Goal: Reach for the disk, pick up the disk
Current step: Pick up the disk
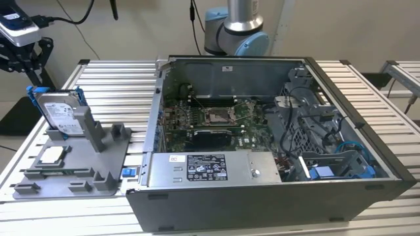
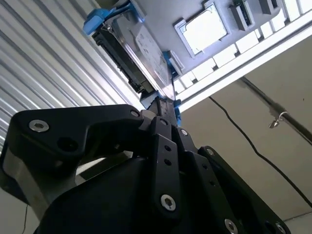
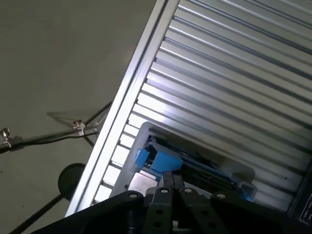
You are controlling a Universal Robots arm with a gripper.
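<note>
Hovering near the disk (image 1: 60,114): my gripper (image 2: 165,101), tips pressed together on nothing, aimed at the drive but apart from it.
Disk: stands on edge in a slot of the grey fixture (image 1: 98,162), blue frame along its rim. I judge this leaves its upper edge free for a pinch.
Fixture: sits on the slatted table (image 1: 111,83), at the exterior view's left of the open computer case (image 1: 262,196).
Chip (image 1: 52,155): lies flat on the same fixture, near the disk.
Status, my judgement: reaching, nothing lifted yet.

Ribbed aluminium table (image 1: 111,78), pale wall (image 1: 144,29), grey floor (image 3: 48,58)
</note>
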